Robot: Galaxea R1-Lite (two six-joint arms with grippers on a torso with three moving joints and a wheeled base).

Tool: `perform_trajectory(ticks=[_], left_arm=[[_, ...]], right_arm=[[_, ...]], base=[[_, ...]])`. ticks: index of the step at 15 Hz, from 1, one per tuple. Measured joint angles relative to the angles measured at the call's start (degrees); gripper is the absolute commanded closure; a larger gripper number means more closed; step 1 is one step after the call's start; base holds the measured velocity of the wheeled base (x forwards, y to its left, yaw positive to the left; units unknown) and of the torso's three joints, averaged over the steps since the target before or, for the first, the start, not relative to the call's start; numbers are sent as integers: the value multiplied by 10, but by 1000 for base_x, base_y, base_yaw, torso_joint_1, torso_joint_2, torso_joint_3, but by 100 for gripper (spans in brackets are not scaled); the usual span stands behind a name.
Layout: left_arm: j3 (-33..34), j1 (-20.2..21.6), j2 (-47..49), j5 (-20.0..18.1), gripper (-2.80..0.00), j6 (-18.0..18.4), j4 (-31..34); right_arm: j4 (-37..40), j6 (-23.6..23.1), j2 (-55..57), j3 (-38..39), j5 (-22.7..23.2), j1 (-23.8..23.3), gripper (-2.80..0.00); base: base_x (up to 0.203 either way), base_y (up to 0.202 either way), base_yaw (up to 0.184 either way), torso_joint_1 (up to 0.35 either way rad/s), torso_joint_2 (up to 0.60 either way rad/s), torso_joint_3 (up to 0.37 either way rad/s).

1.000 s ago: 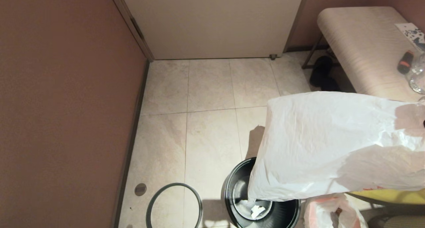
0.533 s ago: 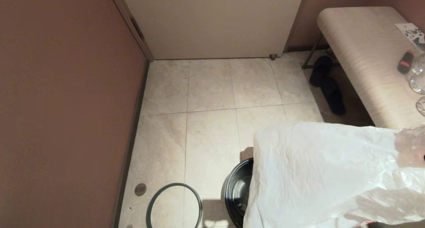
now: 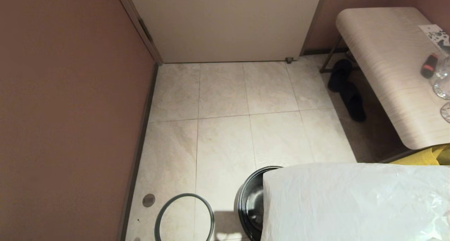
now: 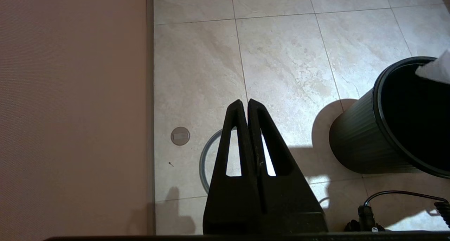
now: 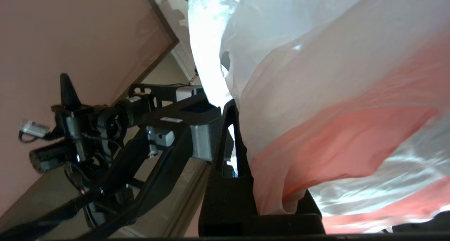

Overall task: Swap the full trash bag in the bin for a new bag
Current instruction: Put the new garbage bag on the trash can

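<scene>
Right gripper (image 5: 242, 156) was clamped tight on the new bag (image 3: 351, 202), pink hem bunched betw. its fingers (image 5: 225, 142). Bag was a white sheet spread across near right of head view, covering right part of the bin (image 3: 251, 202); bin's left rim and glossy inner wall showed. Bin stood on tiled floor (image 3: 225, 128), near centre. Grey hoop (image 3: 184, 216) lay flat on floor just left of bin, apart from it. Left gripper (image 4: 248, 105) hung over floor above hoop, fingers pressed together, nothing held. Table (image 3: 383, 58) at far right, black slippers (image 3: 346, 90) beneath. Door (image 3: 225, 23) at far end, brown wall (image 3: 70, 111) on left.
</scene>
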Motion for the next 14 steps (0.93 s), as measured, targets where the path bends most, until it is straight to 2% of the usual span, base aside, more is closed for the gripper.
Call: perform_trajectory(ticks=[3, 8, 10, 14], left_arm=[[0, 0, 0, -1, 0, 4, 1], [-4, 2, 0, 2, 0, 9, 7], [-23, 3, 1, 11, 0, 11, 7], [-112, 3, 54, 34, 0, 14, 6]], right_arm=[[7, 3, 22, -12, -5, -25, 0], [-5, 31, 115, -81, -4, -35, 0], [-61, 25, 155, -97, -5, -53, 0], [-165, 5, 206, -103, -7, -120, 0]], base=[[0, 0, 0, 0, 0, 0], [0, 0, 0, 0, 0, 0], [0, 0, 0, 0, 0, 0], [0, 0, 0, 0, 0, 0]])
